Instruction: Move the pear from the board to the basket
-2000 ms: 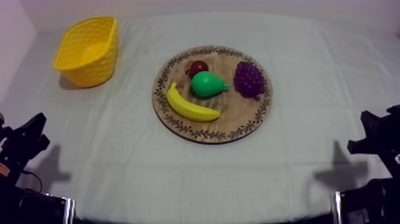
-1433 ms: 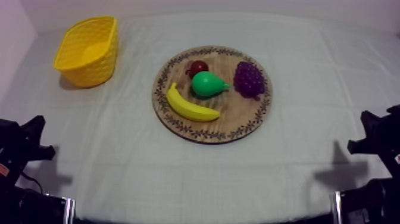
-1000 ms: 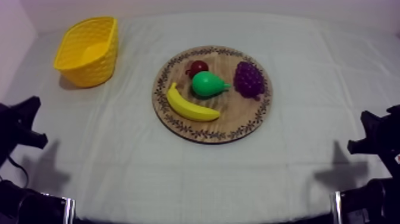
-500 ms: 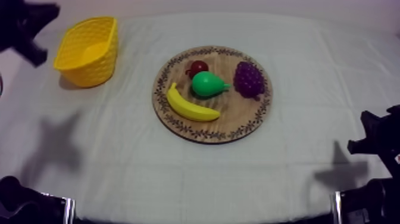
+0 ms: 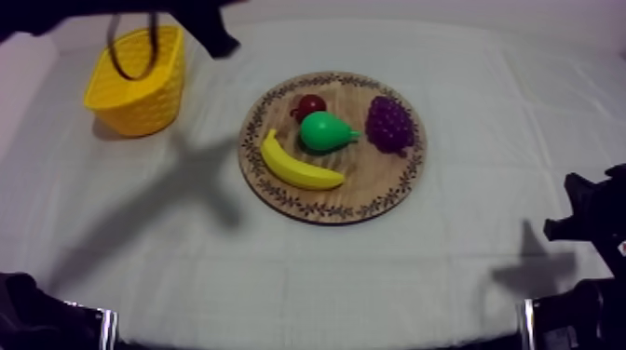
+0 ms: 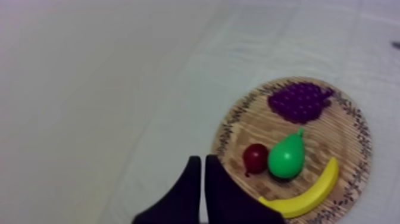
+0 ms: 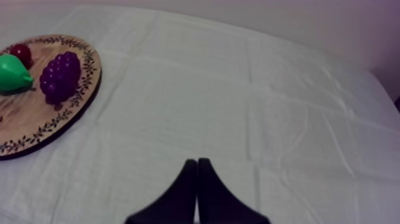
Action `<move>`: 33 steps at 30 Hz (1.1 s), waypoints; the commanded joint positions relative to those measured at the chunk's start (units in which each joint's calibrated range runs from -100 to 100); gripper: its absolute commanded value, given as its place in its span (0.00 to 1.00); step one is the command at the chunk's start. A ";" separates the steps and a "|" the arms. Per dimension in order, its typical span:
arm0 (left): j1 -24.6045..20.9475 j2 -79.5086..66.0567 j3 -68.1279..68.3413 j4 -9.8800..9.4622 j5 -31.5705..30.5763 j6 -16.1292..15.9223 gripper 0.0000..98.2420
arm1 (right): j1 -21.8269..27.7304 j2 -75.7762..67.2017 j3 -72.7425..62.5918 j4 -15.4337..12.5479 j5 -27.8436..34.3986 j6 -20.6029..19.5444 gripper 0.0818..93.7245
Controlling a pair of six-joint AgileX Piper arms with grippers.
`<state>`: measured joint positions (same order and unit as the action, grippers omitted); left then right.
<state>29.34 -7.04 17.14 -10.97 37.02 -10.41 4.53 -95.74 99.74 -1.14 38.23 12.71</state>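
My left gripper [image 6: 202, 158] hovers beside the board [image 6: 262, 128], fingers pressed together, empty; the pear [image 6: 286, 156] lies on it (by the banana [image 6: 303, 196]). My right gripper [image 7: 197, 161]: fingers together too.

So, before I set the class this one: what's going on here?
Nothing is held yet. The left claw, shut on nothing, hangs above the table near the yellow basket, facing the wooden board. The pear lies on the board with the banana, the grapes and the small red fruit. The right claw, also shut, rests low at its own side.
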 commanded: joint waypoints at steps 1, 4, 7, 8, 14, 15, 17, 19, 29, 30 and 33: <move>0.45 4.65 2.29 0.16 -1.65 0.15 0.00 | -0.01 -0.02 0.04 0.00 -0.01 0.02 0.00; 0.99 6.47 5.88 0.35 -4.77 0.66 0.00 | -0.01 -0.02 0.04 0.00 -0.01 0.02 0.00; 1.33 7.31 8.61 0.41 -6.52 1.23 0.00 | -0.01 -0.02 0.04 0.00 -0.01 0.02 0.00; 1.46 7.45 9.22 0.42 -6.75 1.40 0.00 | -0.01 -0.02 0.04 0.00 -0.01 0.02 0.00; 1.89 7.61 11.99 0.37 -7.04 2.78 0.27 | -0.01 -0.02 0.04 0.00 -0.01 0.00 0.00; 1.91 7.53 12.53 0.30 -7.28 3.01 0.37 | -0.01 -0.02 0.04 0.00 -0.01 -0.01 0.00; 2.00 7.27 13.52 0.36 -7.91 3.35 0.58 | -0.01 -0.02 0.04 0.00 -0.01 0.01 0.00; 2.18 6.90 14.53 0.47 -8.74 3.67 0.77 | -0.01 -0.02 0.04 0.00 -0.01 0.01 0.00; 2.61 6.21 18.77 6.77 -13.76 -1.98 0.97 | -0.01 -0.02 0.04 0.00 -0.01 0.02 0.00; 2.63 6.39 18.84 7.16 -13.88 -2.38 0.97 | -0.01 -0.02 0.04 0.00 -0.01 0.02 0.00; 2.73 7.25 18.15 7.78 -13.32 -3.02 0.98 | -0.01 -0.02 0.04 0.00 -0.01 0.02 0.00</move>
<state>32.07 0.01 35.66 -3.23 23.37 -13.09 4.53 -95.74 99.74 -1.14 38.23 12.71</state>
